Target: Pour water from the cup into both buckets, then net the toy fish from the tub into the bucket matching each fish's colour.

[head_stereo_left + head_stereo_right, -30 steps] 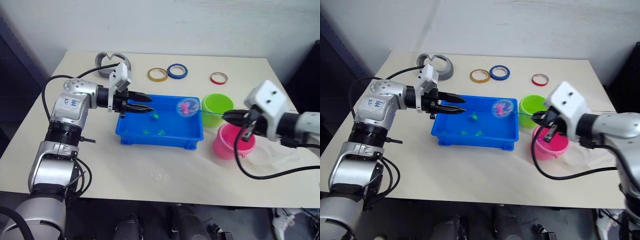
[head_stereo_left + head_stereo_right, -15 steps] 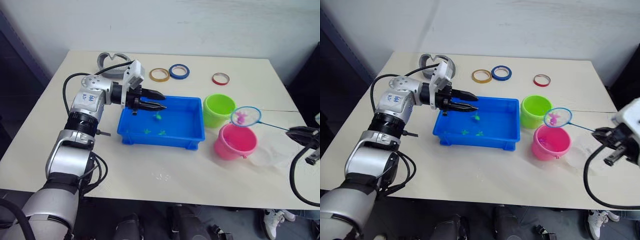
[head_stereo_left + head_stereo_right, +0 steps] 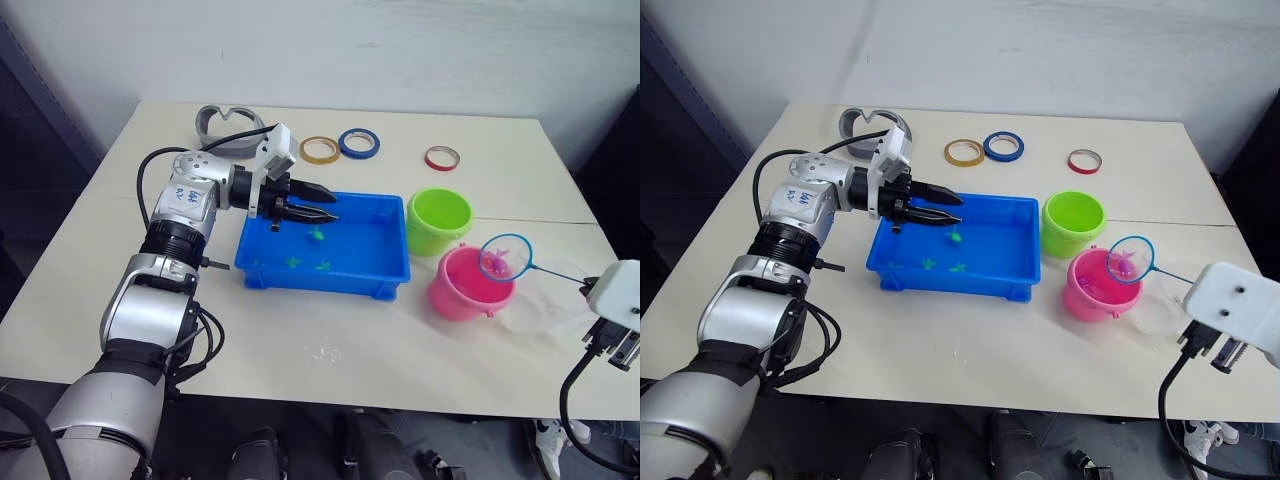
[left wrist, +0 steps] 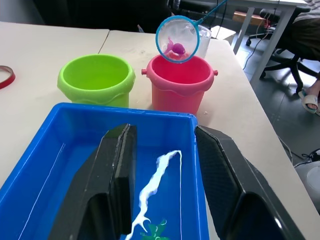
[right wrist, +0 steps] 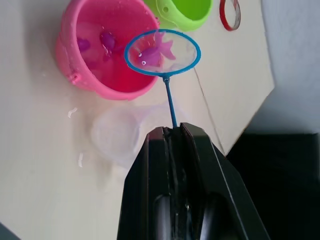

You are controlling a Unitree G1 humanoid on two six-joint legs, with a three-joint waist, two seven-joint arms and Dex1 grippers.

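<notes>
Net point(image 5: 162, 52) with a pink fish point(image 5: 159, 50) held over the pink bucket point(image 3: 468, 284)

The right gripper point(image 5: 173, 131) is clamped tight on the net's thin handle, the hoop hanging above the bucket's far side with more pink fish point(image 5: 107, 39) lying in the bucket. The left gripper point(image 4: 165, 150) hovers over the near end of the blue tub point(image 3: 385, 275), fingers point(image 4: 117, 165) part open and holding nothing; green fish point(image 3: 317, 235) lie in the tub. The green bucket point(image 3: 437, 218) stands just behind the pink one, the clear cup point(image 5: 117, 132) just beside it on the right. The table point(image 3: 330, 350) is pale beige, wet near the tub, with tape rings point(image 3: 355, 142) and a grey holder point(image 3: 215, 122) along its back edge before a white wall point(image 3: 400, 50)
</notes>
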